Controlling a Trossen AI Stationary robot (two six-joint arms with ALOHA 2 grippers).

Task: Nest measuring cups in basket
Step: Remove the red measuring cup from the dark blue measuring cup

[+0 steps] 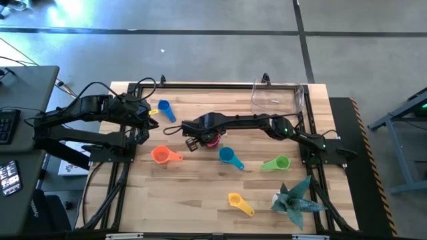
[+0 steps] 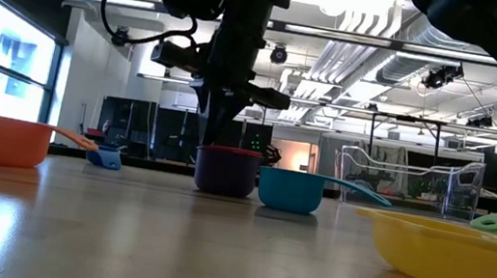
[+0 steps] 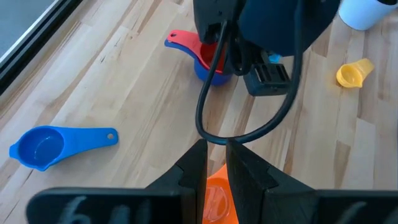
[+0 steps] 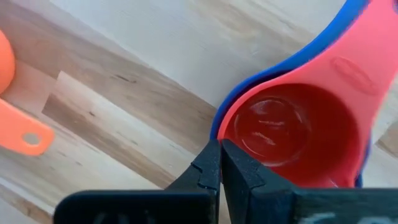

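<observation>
A red measuring cup (image 4: 292,130) sits nested inside a purple one (image 2: 224,173) at mid-table, and my right gripper (image 4: 221,148) is shut just above their rim. Loose on the wood lie a blue cup (image 1: 165,109), an orange cup (image 1: 162,156), a teal cup (image 1: 229,157), a green cup (image 1: 277,163) and a yellow cup (image 1: 240,202), each resting on its base. The clear basket (image 1: 277,100) stands at the far right. My left gripper (image 3: 216,158) hangs above the table's left side, over the orange cup, narrowly open and holding nothing. My right gripper hovers empty at the rim of the nested red and purple cups (image 4: 216,132) on the side away from their handles. Both fingertips are shut together above the rim, with no wall between them. The fingers point steeply down. The cups stand upright on the table.
A teal spiky paper plant (image 1: 293,200) stands at the near right corner. A black metal frame (image 1: 307,120) edges the wooden table. The right arm's cable (image 3: 208,93) loops across the left wrist view.
</observation>
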